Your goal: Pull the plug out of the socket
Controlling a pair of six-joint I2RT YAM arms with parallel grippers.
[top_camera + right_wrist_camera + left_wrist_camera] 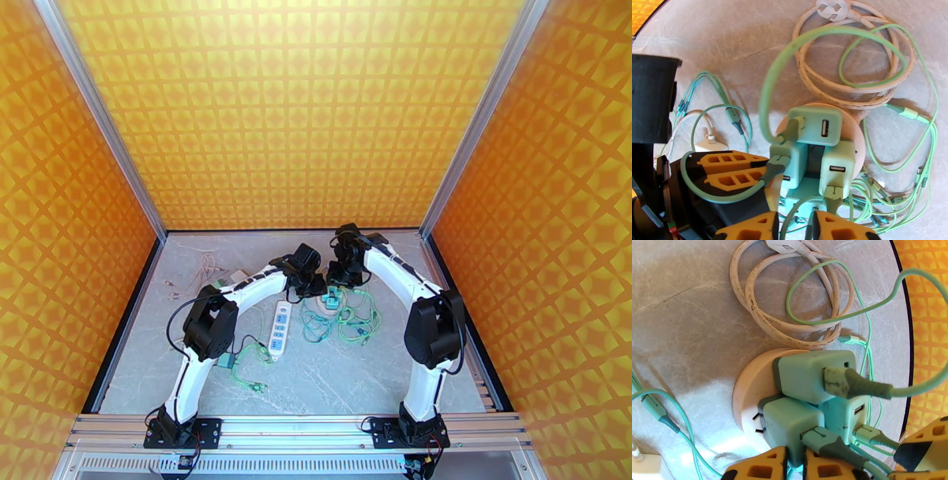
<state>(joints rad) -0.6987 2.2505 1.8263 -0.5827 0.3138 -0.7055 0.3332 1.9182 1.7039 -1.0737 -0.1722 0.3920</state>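
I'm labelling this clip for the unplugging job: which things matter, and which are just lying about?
Part of the job:
round white socket
teal plugs seated in it

Lying about:
white power strip
coiled white cable
loose green cables

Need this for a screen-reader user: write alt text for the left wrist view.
Three mint-green USB chargers sit plugged into a round white socket hub on a marbled table; the left pincer clamps the nearest charger. A coiled white cord lies behind.
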